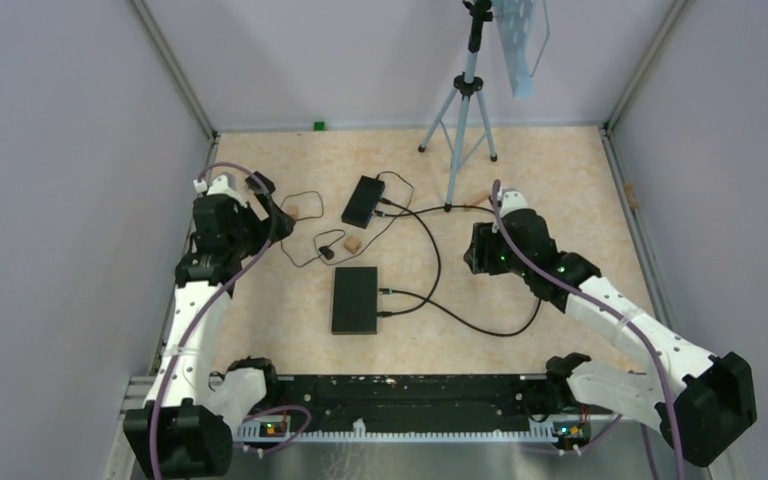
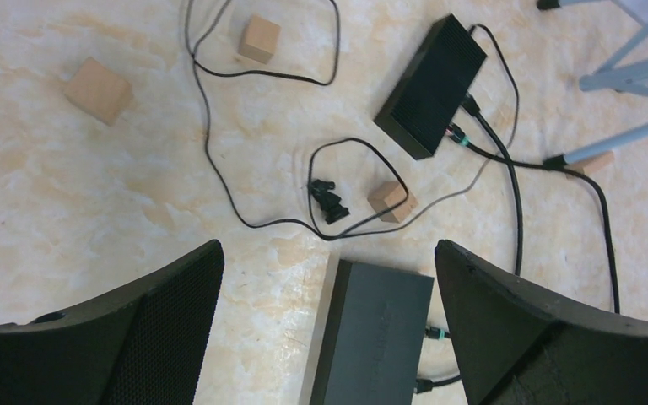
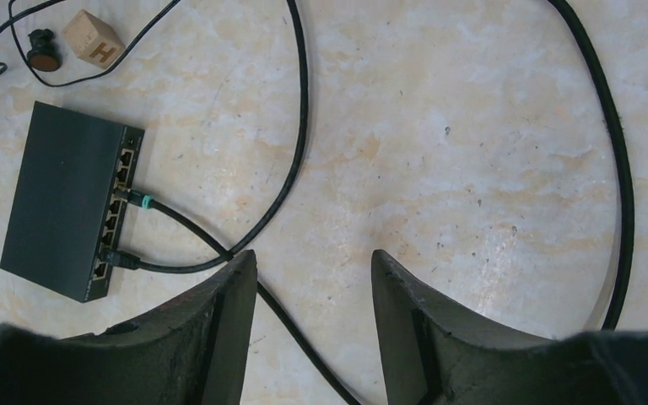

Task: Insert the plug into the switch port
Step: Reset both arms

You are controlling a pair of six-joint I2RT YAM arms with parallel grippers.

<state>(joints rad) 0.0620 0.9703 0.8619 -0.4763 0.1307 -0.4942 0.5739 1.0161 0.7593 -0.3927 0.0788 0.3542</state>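
Observation:
The near black switch [image 1: 355, 300] lies flat mid-table with its port row [image 3: 118, 198] facing right. Two black cable plugs sit in those ports: one with a green band [image 3: 137, 201] and one lower down [image 3: 116, 257]. My right gripper [image 3: 312, 257] hovers to the right of the switch, open with nothing between its fingers; a black cable [image 3: 299, 325] runs across the table beneath it. My left gripper [image 2: 329, 249] is wide open above the switch's far-left side [image 2: 380, 337], holding nothing.
A second black switch [image 1: 363, 200] with plugged cables lies farther back. Thin and thick black cables [image 1: 430, 250] loop between them. Wooden blocks [image 2: 260, 38] [image 2: 97, 89] [image 2: 391, 201], a small black connector [image 2: 327, 196] and a tripod [image 1: 460, 120] stand nearby.

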